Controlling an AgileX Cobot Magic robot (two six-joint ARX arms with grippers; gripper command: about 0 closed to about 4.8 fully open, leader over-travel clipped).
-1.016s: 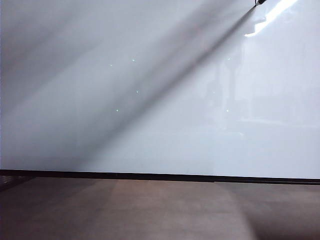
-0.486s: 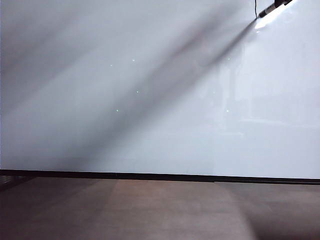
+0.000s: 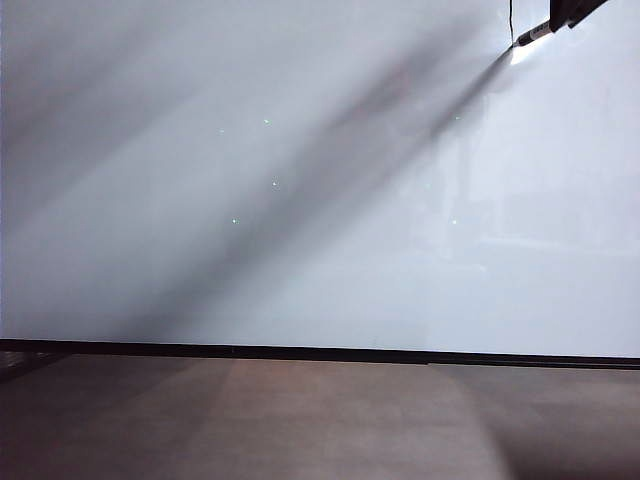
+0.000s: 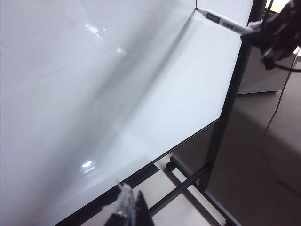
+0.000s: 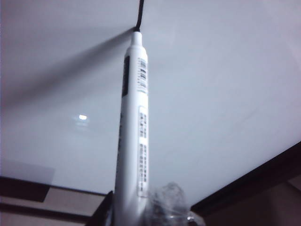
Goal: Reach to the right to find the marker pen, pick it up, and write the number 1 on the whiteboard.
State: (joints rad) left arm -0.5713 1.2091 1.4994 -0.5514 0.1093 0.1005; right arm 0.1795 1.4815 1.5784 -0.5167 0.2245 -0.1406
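- The whiteboard (image 3: pixel 300 200) fills the exterior view above a brown floor (image 3: pixel 300 420).
- Upper right, the right gripper (image 3: pixel 575 10) clamps the marker pen (image 5: pixel 134 127), tip touching the number 1 (image 3: pixel 511 20).
- The left gripper (image 4: pixel 129 209) sits high; it is shut on nothing.

A white marker pen (image 5: pixel 134 136) with printed labels stands out from the right gripper (image 5: pixel 136 212), clamped at its base. Its black tip touches the whiteboard (image 5: pixel 225 84), right at the end of a thin black stroke (image 5: pixel 140 13).
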